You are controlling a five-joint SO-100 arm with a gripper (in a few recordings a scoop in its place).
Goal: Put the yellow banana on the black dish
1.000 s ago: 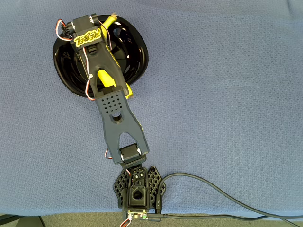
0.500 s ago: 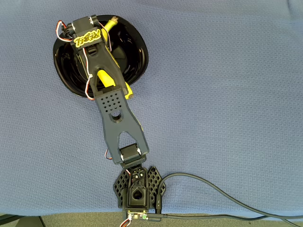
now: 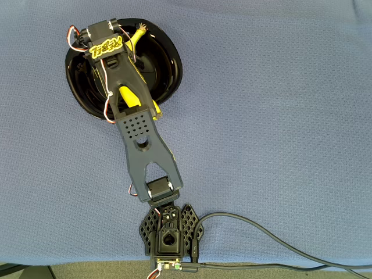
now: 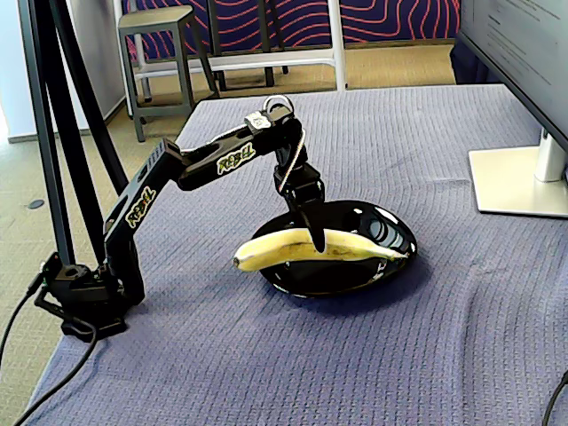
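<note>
Over the black dish (image 4: 377,232), my gripper (image 4: 316,238) clamps the yellow banana (image 4: 319,248) mid-length; its left tip overhangs the rim. I judge it soft, bruisable, best held centrally.

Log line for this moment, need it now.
gripper: shut on banana | banana: over dish, blunt end past the rim | contact with dish: cannot tell | release: not yet

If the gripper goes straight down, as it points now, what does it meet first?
Most likely the banana: the gripper points down right at its middle. Just below lies the black dish.
</note>
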